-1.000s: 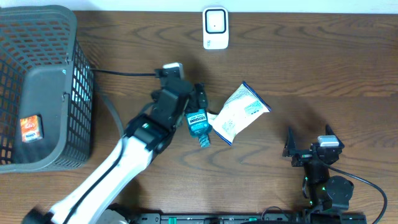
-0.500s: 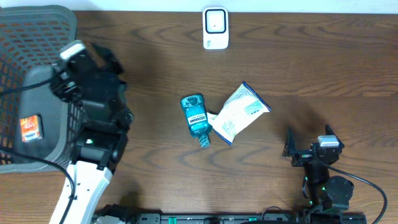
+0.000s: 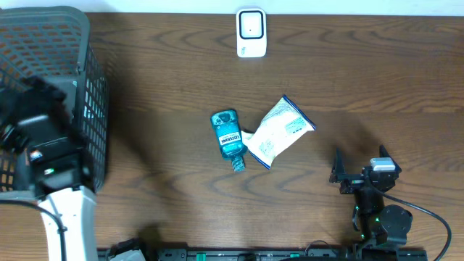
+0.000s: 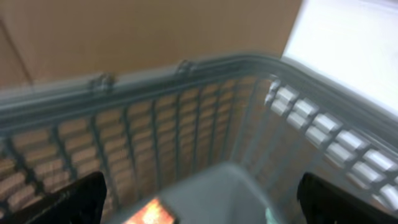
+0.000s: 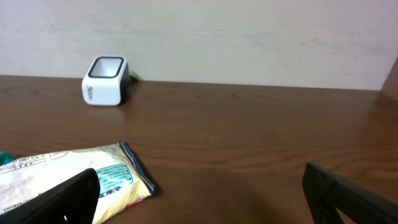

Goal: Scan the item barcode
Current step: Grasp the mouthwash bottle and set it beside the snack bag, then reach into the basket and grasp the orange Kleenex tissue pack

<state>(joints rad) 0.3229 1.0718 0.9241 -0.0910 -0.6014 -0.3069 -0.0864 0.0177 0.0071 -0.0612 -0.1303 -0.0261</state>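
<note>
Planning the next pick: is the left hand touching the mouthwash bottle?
Apart. Overhead shows the left hand over the basket, bare table between it and the mouthwash bottle.

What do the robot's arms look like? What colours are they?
The left arm has a white tube part and a chunky black end. The right arm is black, with tiny green lights and a thin black cable. The left gripper and right gripper are black.

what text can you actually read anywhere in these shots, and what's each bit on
"LISTERINE": label of the teal plastic mouthwash bottle, only just legible from overhead.
White and blue foil pouch: printed text, too small to read.
Orange packet in the grey plastic basket: blurred, unreadable.
White box-shaped scanner: no text legible.
</note>
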